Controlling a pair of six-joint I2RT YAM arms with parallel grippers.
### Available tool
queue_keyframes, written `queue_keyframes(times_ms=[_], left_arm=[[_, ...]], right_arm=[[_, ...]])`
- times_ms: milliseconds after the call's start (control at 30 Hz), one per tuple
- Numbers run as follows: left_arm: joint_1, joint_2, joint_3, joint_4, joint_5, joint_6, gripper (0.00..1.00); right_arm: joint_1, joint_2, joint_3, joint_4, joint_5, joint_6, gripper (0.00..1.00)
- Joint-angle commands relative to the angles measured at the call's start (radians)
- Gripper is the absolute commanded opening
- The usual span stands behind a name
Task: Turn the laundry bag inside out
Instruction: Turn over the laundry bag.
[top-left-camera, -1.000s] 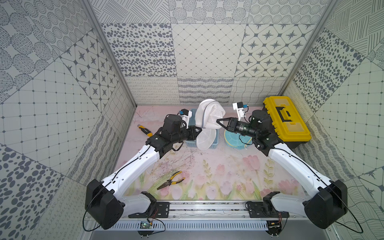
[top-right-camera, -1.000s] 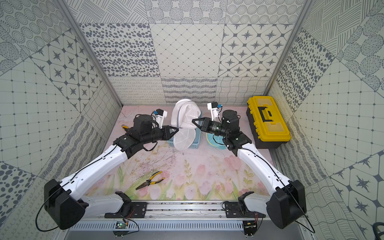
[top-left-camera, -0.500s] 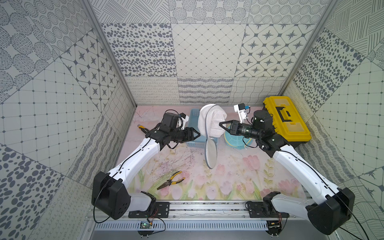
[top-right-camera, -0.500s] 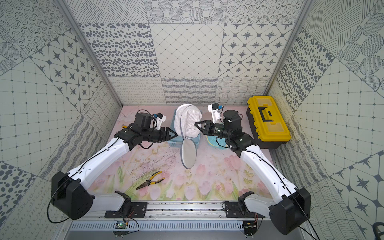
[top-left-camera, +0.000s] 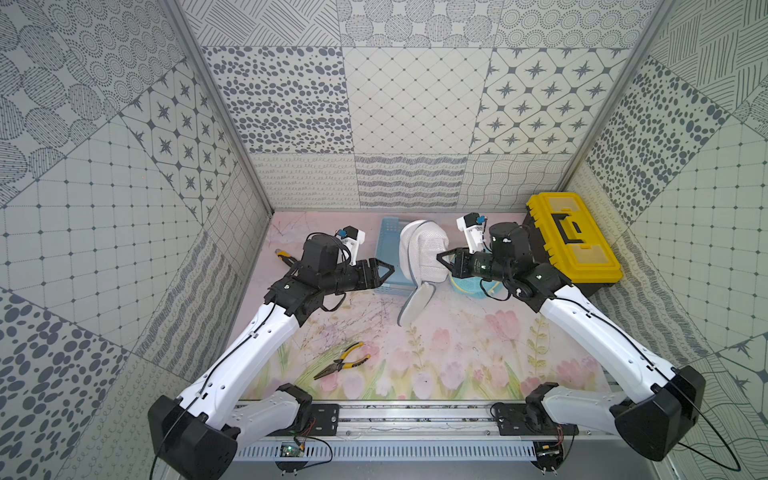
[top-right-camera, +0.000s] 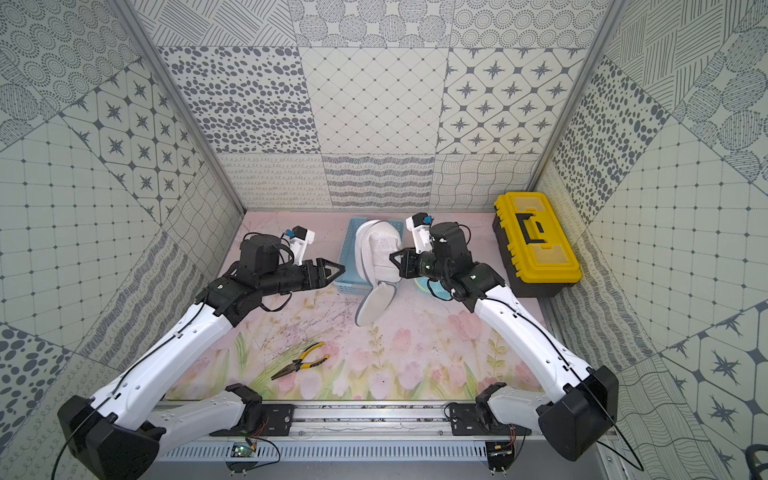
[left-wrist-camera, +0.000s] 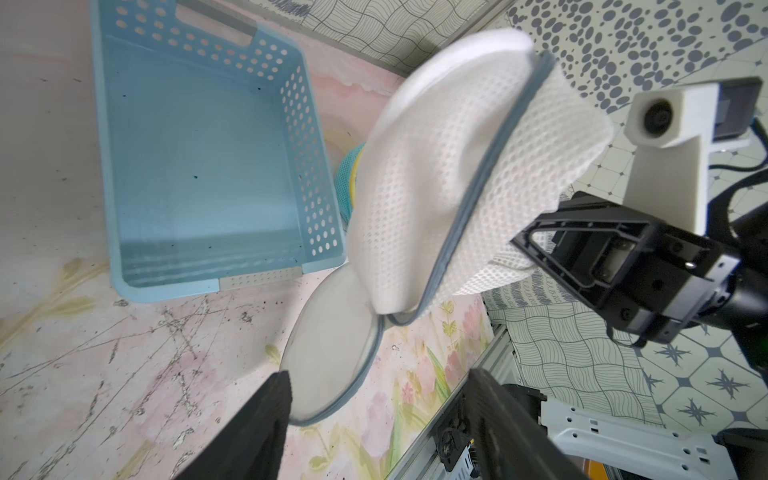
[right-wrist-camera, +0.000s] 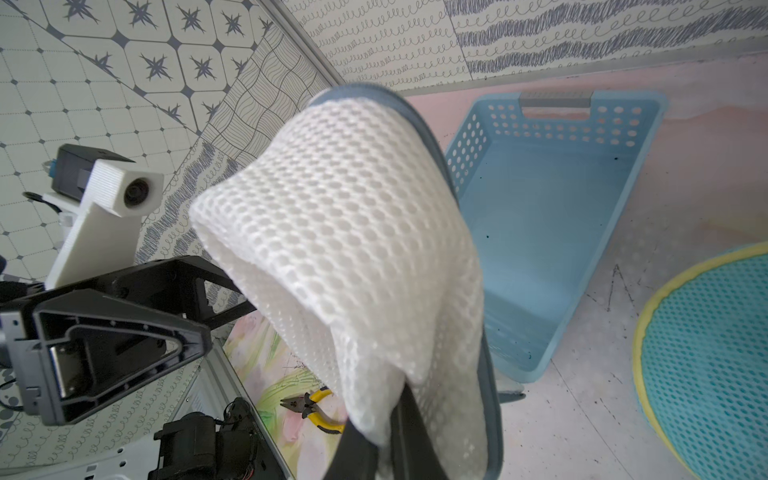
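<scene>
A: Where is the laundry bag (top-left-camera: 422, 257)?
B: Hanging in the air, white mesh with a grey rim, pinched at one edge by the right gripper (top-left-camera: 441, 261), jaws clamped tight on the fabric. Partly in front of the blue basket (top-left-camera: 388, 239) in both top views. Round flap (top-left-camera: 415, 303) dangling below, down toward the floral mat (top-left-camera: 436, 357).

A: And the left gripper (top-left-camera: 384, 269)?
B: Spread wide, holding nothing, just beside the blue basket and apart from the bag.

A: Anything inside the blue basket?
B: Bare blue floor in the left wrist view (left-wrist-camera: 208, 166), only a few dark specks.

A: Other containers?
B: Yellow toolbox (top-left-camera: 571, 245), lid closed, contents hidden, well to the far side of the right gripper from the basket. Teal mesh container with a yellow rim (right-wrist-camera: 715, 365) near the basket; contents impossible to tell. Pliers (top-left-camera: 343, 361) loose on the mat, well apart from the basket.
</scene>
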Motion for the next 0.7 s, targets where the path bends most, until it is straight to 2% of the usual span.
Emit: queue_keyframes(times_ms=[0, 200, 367, 433, 467, 500, 567, 600, 667], left_arm=[[-0.052, 0.065, 0.043, 0.192, 0.036, 0.006, 0.73], [-0.079, 0.131, 0.045, 0.252, 0.078, -0.026, 0.73], [-0.1, 0.167, 0.046, 0.243, 0.045, -0.02, 0.7], [-0.1, 0.175, 0.046, 0.244, 0.037, -0.023, 0.66], [-0.101, 0.179, 0.048, 0.241, 0.029, -0.026, 0.6], [-0.101, 0.181, 0.05, 0.236, 0.019, -0.025, 0.48], [-0.101, 0.182, 0.063, 0.192, -0.044, -0.017, 0.09], [-0.101, 0.18, 0.082, 0.136, -0.101, 0.0, 0.0], [-0.099, 0.171, 0.117, -0.007, -0.247, 0.042, 0.0]], right_arm=[[0.019, 0.013, 0.043, 0.011, 0.017, -0.045, 0.0], [0.033, 0.014, 0.046, 0.014, 0.017, -0.045, 0.0], [0.046, 0.018, 0.057, 0.019, 0.018, -0.047, 0.0], [0.051, 0.021, 0.059, 0.022, 0.015, -0.047, 0.0], [0.054, 0.023, 0.061, 0.022, 0.013, -0.047, 0.0], [0.056, 0.024, 0.061, 0.022, 0.01, -0.047, 0.0], [0.056, 0.023, 0.059, 0.022, 0.001, -0.048, 0.0], [0.055, 0.02, 0.059, 0.018, -0.001, -0.052, 0.0], [0.053, 0.009, 0.051, 0.006, -0.007, -0.069, 0.0]])
